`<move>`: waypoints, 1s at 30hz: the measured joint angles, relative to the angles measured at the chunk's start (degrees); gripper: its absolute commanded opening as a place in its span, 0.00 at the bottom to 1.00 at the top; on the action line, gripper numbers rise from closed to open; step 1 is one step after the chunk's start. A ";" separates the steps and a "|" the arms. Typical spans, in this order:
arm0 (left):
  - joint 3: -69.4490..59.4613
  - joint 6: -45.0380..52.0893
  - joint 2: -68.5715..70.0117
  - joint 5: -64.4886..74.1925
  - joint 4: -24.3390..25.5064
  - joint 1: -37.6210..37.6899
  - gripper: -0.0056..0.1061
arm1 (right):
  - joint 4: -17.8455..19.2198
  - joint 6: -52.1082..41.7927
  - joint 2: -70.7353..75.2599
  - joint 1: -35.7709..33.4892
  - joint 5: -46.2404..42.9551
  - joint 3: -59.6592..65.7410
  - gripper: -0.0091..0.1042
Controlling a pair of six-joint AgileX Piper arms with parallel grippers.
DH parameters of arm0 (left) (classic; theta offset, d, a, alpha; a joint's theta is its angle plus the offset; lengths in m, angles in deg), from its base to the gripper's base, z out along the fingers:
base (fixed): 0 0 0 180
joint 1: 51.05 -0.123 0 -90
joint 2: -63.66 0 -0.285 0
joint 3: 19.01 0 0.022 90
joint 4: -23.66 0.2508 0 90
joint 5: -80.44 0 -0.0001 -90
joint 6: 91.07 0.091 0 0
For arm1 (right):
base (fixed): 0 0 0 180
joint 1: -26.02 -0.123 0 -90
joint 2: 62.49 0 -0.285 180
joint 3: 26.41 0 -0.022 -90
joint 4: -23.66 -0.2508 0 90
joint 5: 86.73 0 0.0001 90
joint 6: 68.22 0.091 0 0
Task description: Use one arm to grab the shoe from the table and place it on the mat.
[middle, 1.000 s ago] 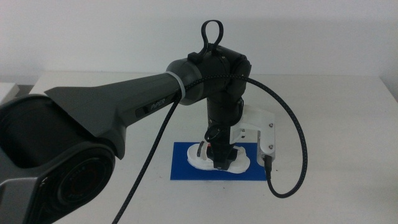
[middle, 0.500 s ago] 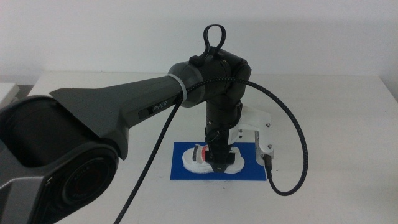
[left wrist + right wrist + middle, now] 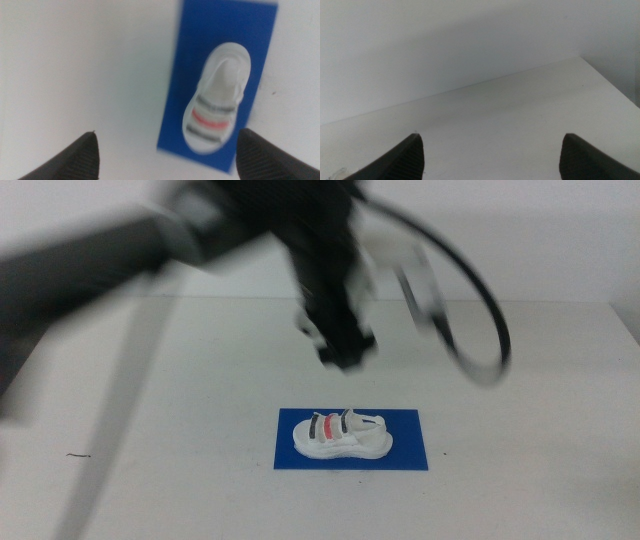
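Observation:
The white shoe [image 3: 340, 434] with two dark straps and one red strap lies on the blue mat [image 3: 405, 450] on the white table [image 3: 180, 430]. It also shows in the left wrist view [image 3: 218, 107], resting on the mat [image 3: 260, 45]. The black arm [image 3: 200, 230] comes in from the left, blurred by motion. My left gripper [image 3: 345, 352] hangs well above the table behind the shoe, open and empty, jaws wide apart [image 3: 165, 150]. My right gripper [image 3: 490, 150] is open and empty over bare table, out of the middle view.
A looping black cable [image 3: 480, 320] swings beside the left gripper. The table's far edge meets a white wall [image 3: 520, 240]. A small dark mark [image 3: 75, 455] lies on the table at the left.
The left gripper has let go of the shoe and risen fast up and away from it. The shoe now rests alone on the mat.

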 measured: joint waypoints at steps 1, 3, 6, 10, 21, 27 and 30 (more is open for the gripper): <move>-2.05 -3.95 3.96 -0.10 -0.93 -1.47 0.89 | 0.00 0.00 0.00 0.00 0.00 0.00 0.78; -7.48 -10.41 12.42 -0.22 -4.01 -4.95 0.89 | 0.00 0.00 0.00 0.00 0.00 0.00 0.78; -20.73 -15.51 25.53 -5.40 -9.89 -10.93 0.89 | 0.00 0.00 0.00 0.00 0.00 0.00 0.78; -43.32 -22.99 45.12 -21.93 -13.56 -17.61 0.89 | 0.00 0.00 0.00 0.00 0.00 0.00 0.78; -86.29 -33.75 89.02 -54.94 -12.70 -30.91 0.89 | 0.00 0.00 0.00 0.00 0.00 0.00 0.78; -97.63 -34.39 102.18 -55.99 -12.70 -36.32 0.89 | 0.00 0.00 0.00 0.00 0.00 0.00 0.78; -101.18 -34.91 106.64 -57.01 -12.70 -37.69 0.89 | 0.00 0.00 0.00 0.00 0.00 0.00 0.78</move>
